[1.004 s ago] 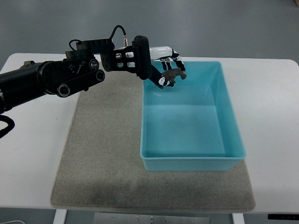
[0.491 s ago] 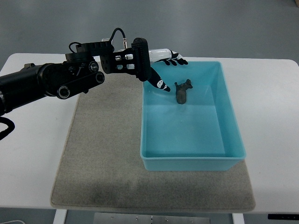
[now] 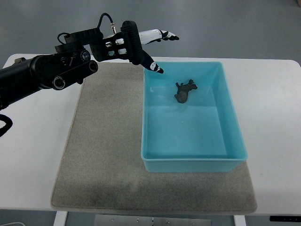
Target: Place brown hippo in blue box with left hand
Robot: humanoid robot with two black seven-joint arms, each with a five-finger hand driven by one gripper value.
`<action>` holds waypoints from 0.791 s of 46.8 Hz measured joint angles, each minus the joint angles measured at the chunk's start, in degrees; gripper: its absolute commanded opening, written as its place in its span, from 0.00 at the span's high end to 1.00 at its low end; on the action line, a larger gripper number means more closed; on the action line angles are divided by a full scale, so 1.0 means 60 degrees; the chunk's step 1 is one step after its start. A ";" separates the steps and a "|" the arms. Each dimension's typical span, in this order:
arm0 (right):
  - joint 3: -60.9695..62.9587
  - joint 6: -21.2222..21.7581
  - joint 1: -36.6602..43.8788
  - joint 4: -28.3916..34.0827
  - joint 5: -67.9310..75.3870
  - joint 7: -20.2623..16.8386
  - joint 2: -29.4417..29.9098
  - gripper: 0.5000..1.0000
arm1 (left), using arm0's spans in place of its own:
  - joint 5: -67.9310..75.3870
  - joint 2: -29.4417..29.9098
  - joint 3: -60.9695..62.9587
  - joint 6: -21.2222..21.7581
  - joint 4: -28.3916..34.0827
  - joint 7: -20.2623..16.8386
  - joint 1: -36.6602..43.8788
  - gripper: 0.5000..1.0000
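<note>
Mat [image 3: 103,155] covers white table [image 3: 273,108], carrying blue box [image 3: 230,123].

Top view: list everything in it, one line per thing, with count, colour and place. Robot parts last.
hippo: one, brown, on the floor of the box, toward its far end
box: one, blue, open-topped, on the right part of the mat
mat: one, grey-beige, on the table, under the box
table: one, white, under everything
left hand: one, black and white, above the far left corner of the box, fingers spread, holding nothing
left arm: one, black, entering from the picture's left edge
</note>
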 measured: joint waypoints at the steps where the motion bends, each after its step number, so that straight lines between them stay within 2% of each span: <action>1: 0.0000 0.0000 0.0001 0.0000 0.0000 0.0000 0.0000 0.13 | -0.0009 0.0000 -0.0003 0.0034 0.0110 -0.0003 0.0000 0.02; 10: 0.0000 0.0000 0.0001 0.0001 0.0000 0.0000 0.0000 0.13 | -0.0954 -0.0001 -0.0017 0.0129 0.0952 -0.0013 0.0028 0.02; 27: 0.0000 -0.0003 0.0001 0.0002 0.0000 0.0000 0.0000 0.13 | -0.5285 -0.0057 0.0025 0.0431 0.2281 0.0067 0.0052 0.02; 37: 0.0000 -0.0003 0.0001 0.0000 0.0000 0.0000 0.0000 0.13 | -0.8687 -0.0116 0.0020 0.0537 0.3121 0.0877 0.0161 0.02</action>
